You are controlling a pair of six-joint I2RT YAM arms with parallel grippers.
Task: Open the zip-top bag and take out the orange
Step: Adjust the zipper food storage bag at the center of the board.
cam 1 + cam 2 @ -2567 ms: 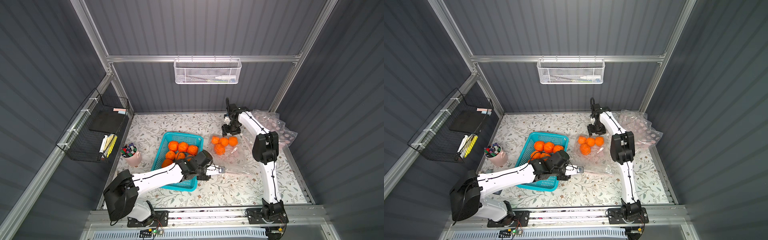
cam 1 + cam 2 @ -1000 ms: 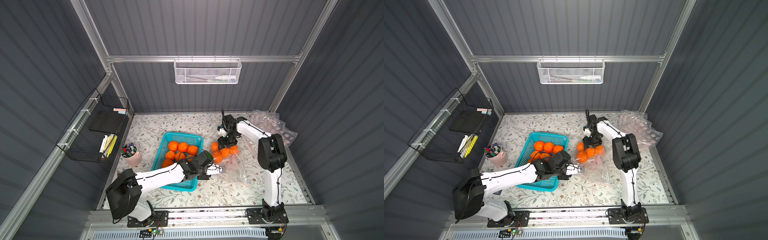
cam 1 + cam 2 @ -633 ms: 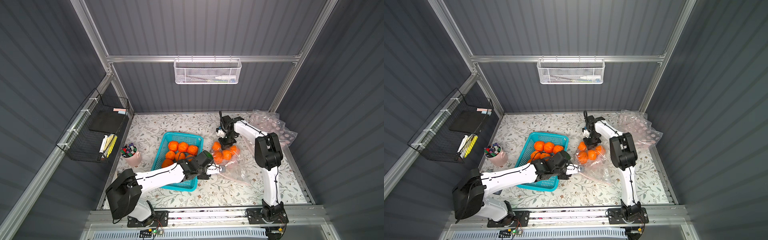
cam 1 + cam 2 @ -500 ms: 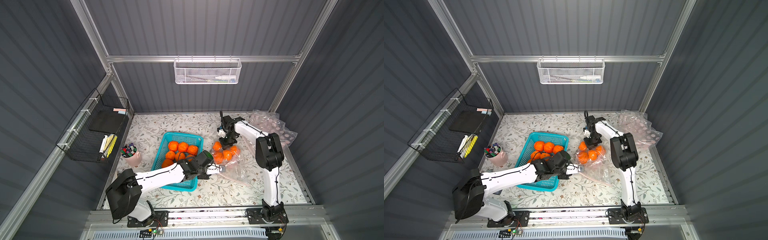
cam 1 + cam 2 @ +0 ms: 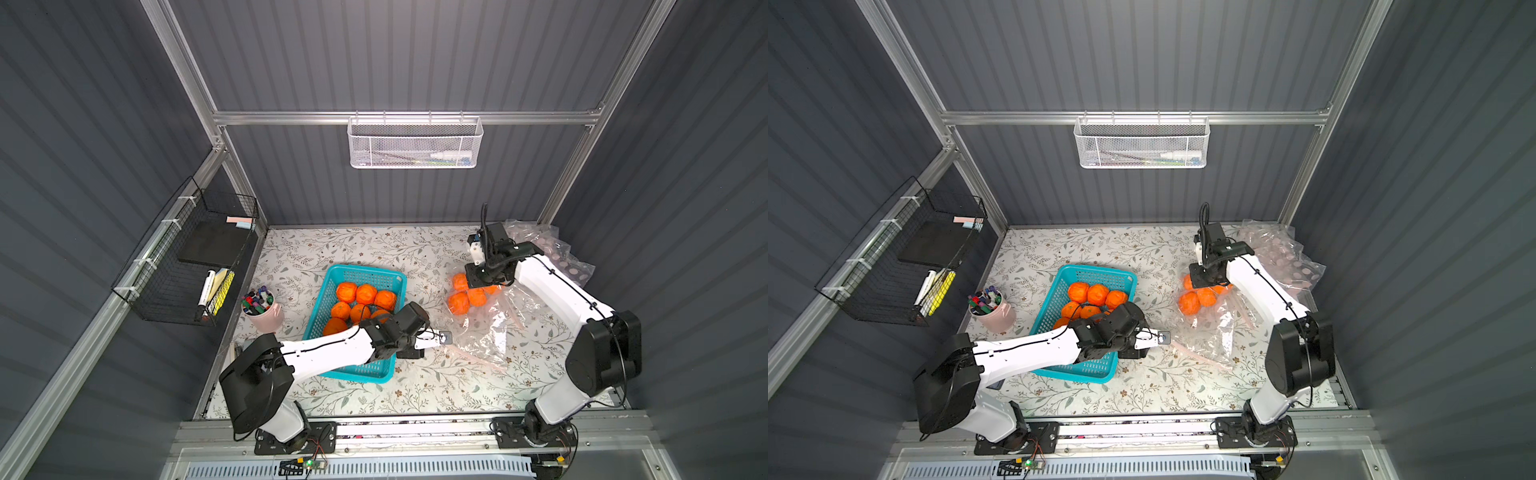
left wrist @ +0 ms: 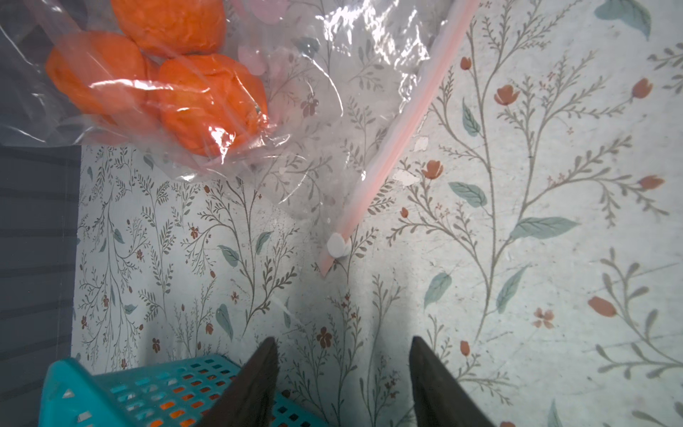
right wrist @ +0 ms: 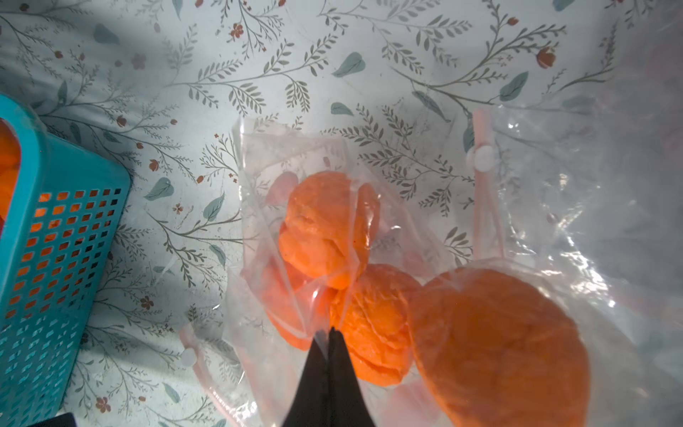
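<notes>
Pinching zip-top bag (image 7: pixel 554 229) film beside the oranges (image 7: pixel 329 229), the right tool (image 7: pixel 330 332) is clenched; the left tool (image 6: pixel 343 344) is spread empty near the slider (image 6: pixel 338 246); a slow lift is advised.

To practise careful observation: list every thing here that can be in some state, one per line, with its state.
bag: oranges inside, slider at the zip's end.
left gripper: open, empty.
right gripper: shut on bag.
basket: upright, holding other oranges.
cup: upright, full of pens.
</notes>
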